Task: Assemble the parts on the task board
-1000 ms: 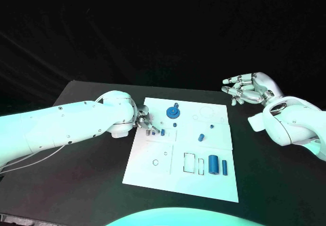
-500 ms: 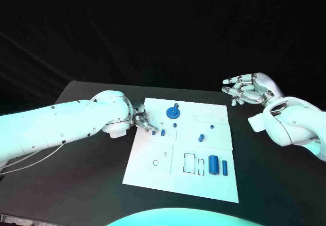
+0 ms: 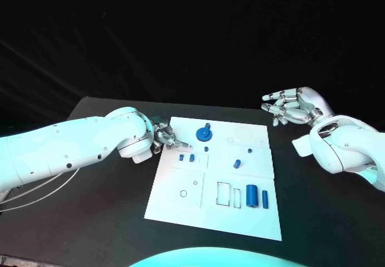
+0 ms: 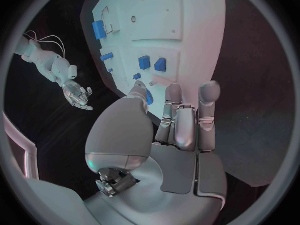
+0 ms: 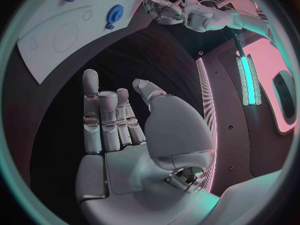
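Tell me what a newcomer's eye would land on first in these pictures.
First comes the white task board in the middle of the black table, dotted with small blue parts, the blue gear near its far edge standing out most. Next, the left hand sits over the board's left far corner beside two small blue blocks, a small blue piece at its thumb tip in the left wrist view. The right hand hangs empty, fingers apart, off the board's far right corner.

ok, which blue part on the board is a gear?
The blue gear near the task board's far edge, just beyond the left hand. It is a round toothed disc with a raised hub; the other blue parts are small pegs and blocks.
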{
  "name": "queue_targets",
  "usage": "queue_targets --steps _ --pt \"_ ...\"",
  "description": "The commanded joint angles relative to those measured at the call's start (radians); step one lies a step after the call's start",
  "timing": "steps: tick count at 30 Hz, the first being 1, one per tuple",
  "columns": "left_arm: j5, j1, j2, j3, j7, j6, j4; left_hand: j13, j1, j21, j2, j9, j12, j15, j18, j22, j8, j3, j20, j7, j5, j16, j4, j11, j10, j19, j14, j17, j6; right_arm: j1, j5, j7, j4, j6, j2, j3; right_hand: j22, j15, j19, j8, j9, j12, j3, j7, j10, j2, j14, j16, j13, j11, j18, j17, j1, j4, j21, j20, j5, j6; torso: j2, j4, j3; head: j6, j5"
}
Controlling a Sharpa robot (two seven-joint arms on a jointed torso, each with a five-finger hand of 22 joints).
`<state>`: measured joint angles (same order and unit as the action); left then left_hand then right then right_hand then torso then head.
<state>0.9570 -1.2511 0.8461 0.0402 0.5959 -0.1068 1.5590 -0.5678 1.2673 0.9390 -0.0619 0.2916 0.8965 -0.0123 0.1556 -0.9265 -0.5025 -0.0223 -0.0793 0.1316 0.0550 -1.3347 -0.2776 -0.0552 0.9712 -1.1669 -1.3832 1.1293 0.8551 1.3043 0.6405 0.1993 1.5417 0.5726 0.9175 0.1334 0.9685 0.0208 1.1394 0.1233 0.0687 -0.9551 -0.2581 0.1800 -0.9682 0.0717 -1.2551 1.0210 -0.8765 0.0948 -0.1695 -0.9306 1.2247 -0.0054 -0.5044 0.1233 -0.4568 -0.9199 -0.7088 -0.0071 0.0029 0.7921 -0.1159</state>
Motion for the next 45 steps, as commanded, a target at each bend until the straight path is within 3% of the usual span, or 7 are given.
queue_targets --steps 1,7,10,13,19,33,45 --pt "0.017 0.000 -0.007 0.003 -0.205 -0.109 0.000 0.019 0.113 -0.041 0.011 -0.011 -0.013 0.000 0.017 0.036 0.004 0.028 -0.001 -0.002 -0.001 0.020 0.046 0.000 -0.007 0.018 0.013 -0.030 -0.002 0.000 0.007 0.008 -0.001 -0.005 -0.001 0.000 -0.002 0.001 0.000 0.005 0.000 -0.003 0.006 0.000 0.009 -0.001 0.009 -0.003 0.005 -0.001 -0.013 0.005 0.011 -0.002 0.007 0.001 -0.005 0.006 0.000 -0.0003 0.0003 -0.004 0.004" --pt "0.222 0.012 -0.030 0.011 -0.424 -0.188 0.006 0.111 0.270 -0.178 -0.010 -0.054 -0.116 0.010 0.029 0.144 0.027 0.062 -0.010 0.004 -0.003 0.205 0.099 -0.005 -0.052 0.087 0.157 -0.285 0.003 -0.002 0.007 0.007 -0.004 -0.007 -0.002 0.001 -0.003 0.001 -0.002 0.010 0.001 0.003 0.004 0.000 0.020 0.001 0.016 -0.009 0.016 -0.001 -0.013 0.014 0.017 -0.007 0.010 0.001 -0.006 0.005 -0.001 -0.0013 -0.0004 -0.009 0.012" --pt "0.314 0.020 -0.045 0.013 -0.483 -0.211 0.004 0.168 0.293 -0.206 -0.022 -0.079 -0.181 0.013 0.029 0.167 0.051 0.064 -0.015 0.001 0.000 0.238 0.099 -0.011 -0.069 0.081 0.168 -0.326 0.002 -0.002 0.007 0.006 -0.006 -0.008 -0.003 0.001 -0.004 0.001 -0.003 0.011 0.001 0.007 0.003 0.000 0.029 0.002 0.022 -0.016 0.024 0.000 -0.013 0.022 0.021 -0.009 0.011 0.001 -0.006 0.005 -0.001 -0.0010 0.0006 -0.012 0.016" --pt "0.383 0.024 -0.062 0.014 -0.509 -0.216 -0.005 0.220 0.301 -0.219 -0.033 -0.107 -0.227 0.012 0.030 0.182 0.077 0.062 -0.013 -0.002 0.002 0.229 0.093 -0.010 -0.056 0.059 0.145 -0.321 0.019 -0.003 0.007 0.006 -0.007 -0.009 -0.003 0.001 -0.004 0.001 -0.003 0.012 0.001 0.009 0.003 0.001 0.032 0.002 0.024 -0.018 0.027 0.000 -0.013 0.024 0.021 -0.010 0.012 0.001 -0.006 0.005 -0.001 -0.0013 0.0008 -0.013 0.019" --pt "0.522 0.033 -0.101 0.016 -0.495 -0.160 -0.027 0.291 0.304 -0.137 -0.047 -0.154 -0.286 0.005 0.017 0.118 0.143 0.056 -0.006 -0.015 -0.001 0.091 0.082 -0.006 -0.040 -0.017 0.043 -0.167 0.041 -0.003 0.007 0.005 -0.005 -0.011 -0.003 0.001 -0.005 0.002 -0.005 0.014 0.001 0.011 0.002 0.001 0.036 0.002 0.028 -0.021 0.031 0.000 -0.012 0.028 0.022 -0.010 0.013 0.001 -0.006 0.005 -0.001 -0.0020 0.0004 -0.016 0.022" --pt "0.676 0.047 -0.167 0.017 -0.448 -0.035 -0.080 0.384 0.307 -0.010 -0.054 -0.189 -0.389 0.008 -0.003 0.003 0.206 0.055 -0.014 -0.028 -0.002 0.046 0.081 -0.013 -0.065 -0.075 0.016 -0.175 0.106 -0.003 0.007 0.005 -0.003 -0.012 -0.002 0.002 -0.005 0.002 -0.005 0.014 0.001 0.011 0.002 0.001 0.037 0.002 0.028 -0.021 0.032 0.001 -0.012 0.028 0.022 -0.010 0.013 0.002 -0.006 0.005 -0.001 -0.0012 0.0005 -0.018 0.022" --pt "0.692 0.057 -0.201 0.017 -0.453 -0.015 -0.118 0.448 0.325 0.048 -0.032 -0.205 -0.473 0.010 -0.012 -0.050 0.268 0.084 -0.018 -0.026 -0.002 0.012 0.085 -0.016 -0.004 -0.097 -0.008 -0.153 0.152 -0.003 0.005 0.006 -0.001 -0.013 -0.001 0.002 -0.006 0.003 -0.006 0.016 0.001 0.009 0.005 0.002 0.038 0.002 0.031 -0.021 0.034 0.002 -0.012 0.029 0.017 -0.007 0.015 0.002 -0.005 0.006 -0.001 -0.0006 0.0002 -0.017 0.026"
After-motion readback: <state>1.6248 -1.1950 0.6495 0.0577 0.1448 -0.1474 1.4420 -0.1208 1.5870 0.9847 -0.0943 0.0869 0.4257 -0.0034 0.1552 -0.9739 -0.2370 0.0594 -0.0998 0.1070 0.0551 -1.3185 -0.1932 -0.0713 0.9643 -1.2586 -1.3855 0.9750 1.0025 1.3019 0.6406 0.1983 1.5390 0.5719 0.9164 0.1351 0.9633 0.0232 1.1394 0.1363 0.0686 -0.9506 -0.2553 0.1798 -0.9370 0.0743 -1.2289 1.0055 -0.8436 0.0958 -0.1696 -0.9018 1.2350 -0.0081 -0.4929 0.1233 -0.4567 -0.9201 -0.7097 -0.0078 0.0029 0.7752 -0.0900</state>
